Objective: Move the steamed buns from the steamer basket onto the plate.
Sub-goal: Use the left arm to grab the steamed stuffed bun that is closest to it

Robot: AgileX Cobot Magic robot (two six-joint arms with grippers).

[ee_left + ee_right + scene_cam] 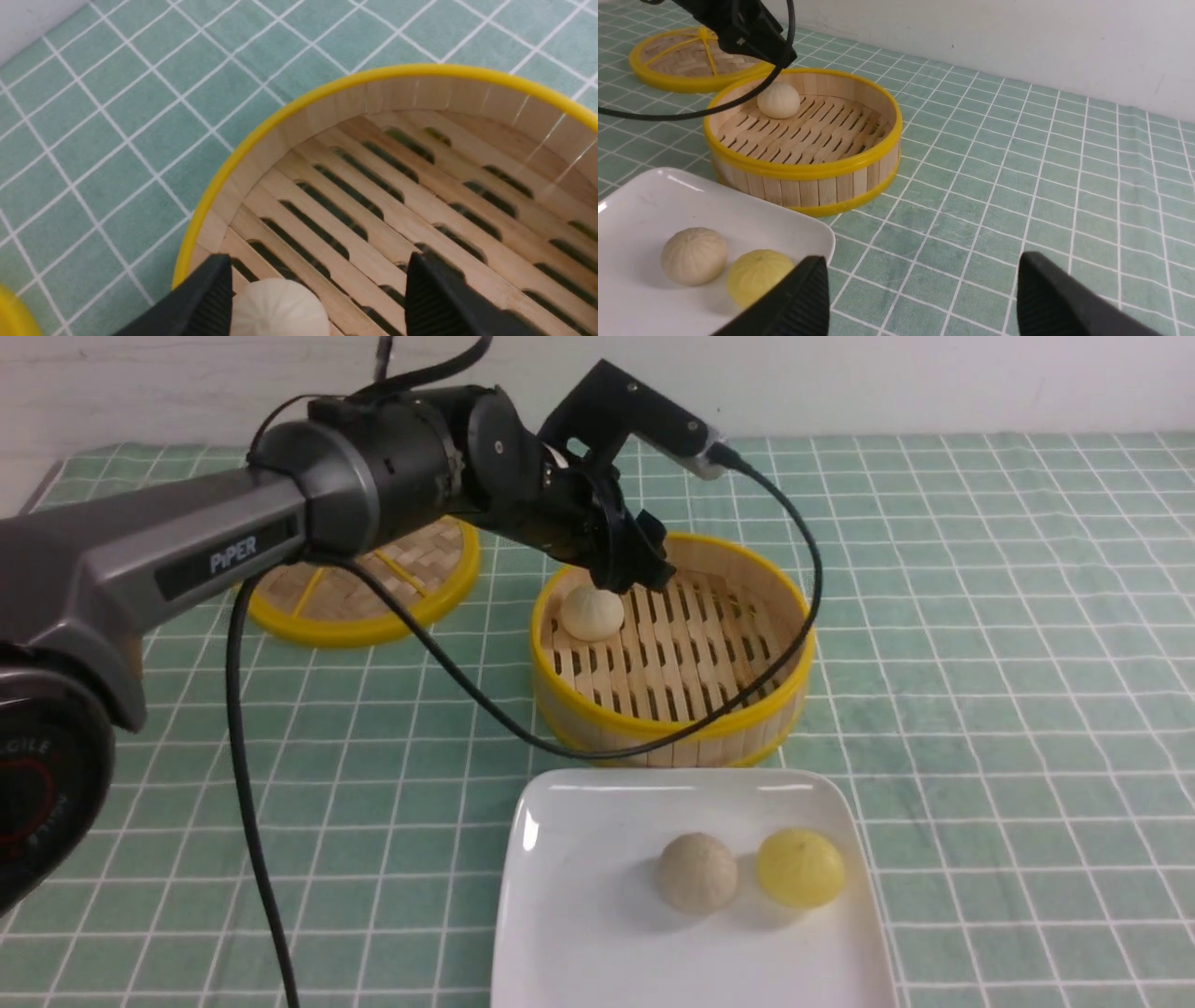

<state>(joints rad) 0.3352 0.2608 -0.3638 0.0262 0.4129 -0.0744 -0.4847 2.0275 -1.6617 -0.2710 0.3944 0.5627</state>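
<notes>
1. Front view: the left gripper (635, 571) is hovering over the steamer basket (672, 726), just above the off-white bun (592, 612). This is the only bun in the basket, and it is lying on the slats close to the left wall.
2. Left wrist view: the jaws are standing apart and gripping nothing. The bun is sitting off-centre, just beside one finger (205, 298) and well apart from the other.
3. Right wrist view: the right gripper (920, 280) is hanging wide open and empty over the tablecloth (1017, 163), near a corner of the plate (644, 205).
4. The plate is lying in front of the basket and is carrying the beige bun (696, 872) and the yellow bun (801, 868) side by side.
5. Hazard A: with the bun off-centre, closing jaws are likely to nudge it sideways or pinch only its edge, so it rolls free.
6. Hazard B: the finger nearer the wall will be working in a tight gap and could catch the rim and shift the basket.
7. Hazard C: the cable (467, 695) is draping across the basket's near rim, so lifting the arm could snag it.
8. Hazard D: a hard squeeze would probably dent the bun.
</notes>
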